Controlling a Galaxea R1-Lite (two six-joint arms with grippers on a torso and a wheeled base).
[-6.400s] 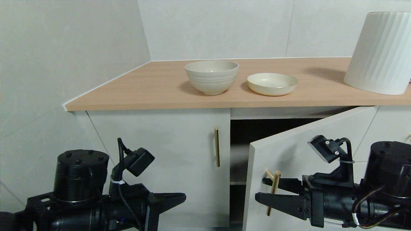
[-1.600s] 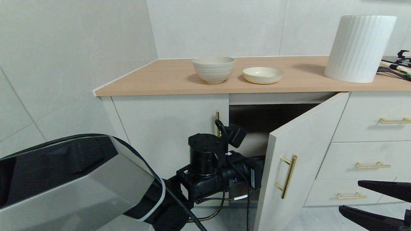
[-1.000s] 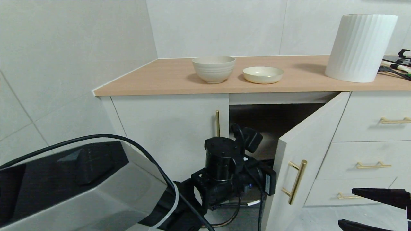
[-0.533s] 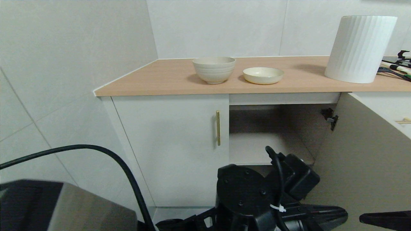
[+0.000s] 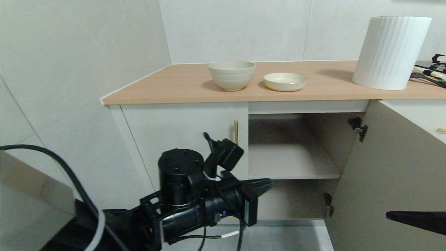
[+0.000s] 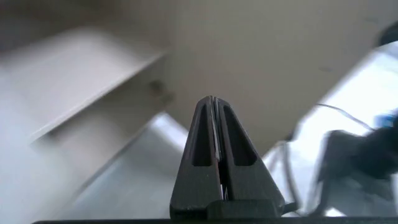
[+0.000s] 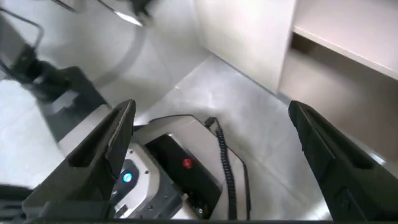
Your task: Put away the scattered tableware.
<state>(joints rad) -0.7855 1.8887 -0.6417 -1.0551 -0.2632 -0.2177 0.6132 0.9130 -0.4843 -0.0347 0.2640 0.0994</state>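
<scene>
Pale tiled walls [image 5: 69, 52] meet in a corner behind a wooden bench [image 5: 167, 87] set over white cabinets. Low in front of the shut left-hand door, the left pincer [image 5: 266, 182] has its fingers pressed together on nothing. The right pincer [image 7: 208, 134] is spread wide and empty, well above the floor. Beside it the right-hand cabinet door [image 5: 383, 181] now stands fully swung out. Earlier it was only half open, with the left arm reaching in behind it, and that arm has since drawn back to the left. The inner shelf [image 5: 289, 164] is bare and in plain sight. Up on the bench the bowl [image 5: 232, 75] and the shallow dish [image 5: 285, 81] sit side by side, untouched, well left of a ribbed white container [image 5: 390, 52]. By my reading the storage space is ready, and lifting the tableware comes next.
</scene>
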